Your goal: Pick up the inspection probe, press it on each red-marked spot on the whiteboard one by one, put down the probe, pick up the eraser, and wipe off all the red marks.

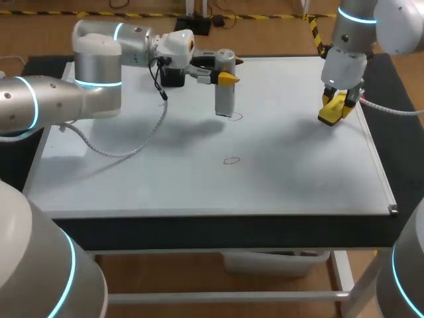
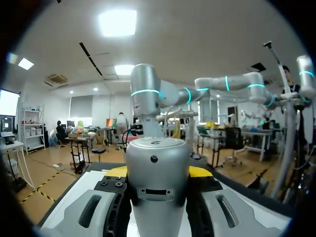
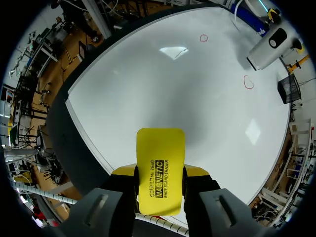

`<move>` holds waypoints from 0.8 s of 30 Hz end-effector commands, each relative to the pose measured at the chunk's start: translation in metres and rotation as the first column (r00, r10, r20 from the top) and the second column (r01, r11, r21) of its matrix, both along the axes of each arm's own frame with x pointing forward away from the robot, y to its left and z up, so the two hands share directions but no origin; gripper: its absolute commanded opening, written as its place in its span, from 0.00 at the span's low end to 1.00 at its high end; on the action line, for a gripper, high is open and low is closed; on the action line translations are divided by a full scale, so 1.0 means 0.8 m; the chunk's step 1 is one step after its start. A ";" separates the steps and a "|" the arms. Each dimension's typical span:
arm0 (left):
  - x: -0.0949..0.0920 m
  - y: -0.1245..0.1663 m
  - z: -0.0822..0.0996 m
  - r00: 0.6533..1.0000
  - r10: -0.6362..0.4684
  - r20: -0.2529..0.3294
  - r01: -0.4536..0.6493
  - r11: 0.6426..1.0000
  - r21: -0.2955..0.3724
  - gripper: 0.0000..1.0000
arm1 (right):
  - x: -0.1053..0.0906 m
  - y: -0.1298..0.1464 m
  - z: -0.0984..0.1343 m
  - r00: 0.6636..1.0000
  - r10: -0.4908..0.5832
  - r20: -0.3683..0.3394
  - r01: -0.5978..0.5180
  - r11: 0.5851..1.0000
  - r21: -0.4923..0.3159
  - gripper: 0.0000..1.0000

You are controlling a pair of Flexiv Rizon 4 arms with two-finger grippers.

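- The whiteboard lies flat on the bench and covers almost all of its top.
- The left pincer is clenched on the probe, a silver cylinder. In the left wrist view, the probe stands between the two yellow tips and both of them press on its sides.
- The probe is upright over the far middle part of the whiteboard. Its lower end is just beside one red mark. I cannot tell if the end touches the board.
- A second red mark is nearer to the front edge, well apart from the probe.
- The right pincer is grasping the yellow eraser from two sides, near the right edge of the whiteboard.
- In the right wrist view, the eraser sticks out ahead of the fingers, and both red marks and the probe are far ahead of it.
- The eraser hangs a little above the board.
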State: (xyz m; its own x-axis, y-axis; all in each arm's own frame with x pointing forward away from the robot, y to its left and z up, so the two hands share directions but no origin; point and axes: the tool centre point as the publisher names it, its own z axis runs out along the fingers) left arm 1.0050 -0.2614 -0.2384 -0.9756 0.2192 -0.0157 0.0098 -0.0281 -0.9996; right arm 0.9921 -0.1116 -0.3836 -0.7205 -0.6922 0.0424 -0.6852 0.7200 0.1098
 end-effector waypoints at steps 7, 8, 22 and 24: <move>0.008 -0.020 -0.011 1.000 -0.009 0.001 0.009 1.000 -0.002 0.00 | 0.001 0.000 0.001 1.000 0.002 -0.001 -0.002 1.000 -0.004 0.00; 0.008 -0.021 -0.012 1.000 -0.010 0.001 0.010 1.000 -0.002 0.00 | 0.001 0.000 0.001 1.000 0.002 -0.001 -0.002 1.000 -0.004 0.00; 0.013 -0.036 -0.025 1.000 -0.010 -0.011 0.010 1.000 0.011 0.00 | 0.001 0.000 0.001 1.000 0.002 -0.001 -0.002 1.000 -0.004 0.00; 0.013 -0.037 -0.026 1.000 -0.010 -0.012 0.010 1.000 0.015 0.00 | 0.001 0.000 0.001 1.000 0.002 -0.001 -0.002 1.000 -0.004 0.00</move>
State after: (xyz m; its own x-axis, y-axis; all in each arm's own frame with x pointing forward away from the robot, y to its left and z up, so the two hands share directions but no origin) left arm 1.0124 -0.2879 -0.2576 -0.9747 0.2237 -0.0011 -0.0013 -0.0103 -0.9999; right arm 0.9920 -0.1116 -0.3837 -0.7205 -0.6921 0.0424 -0.6852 0.7200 0.1098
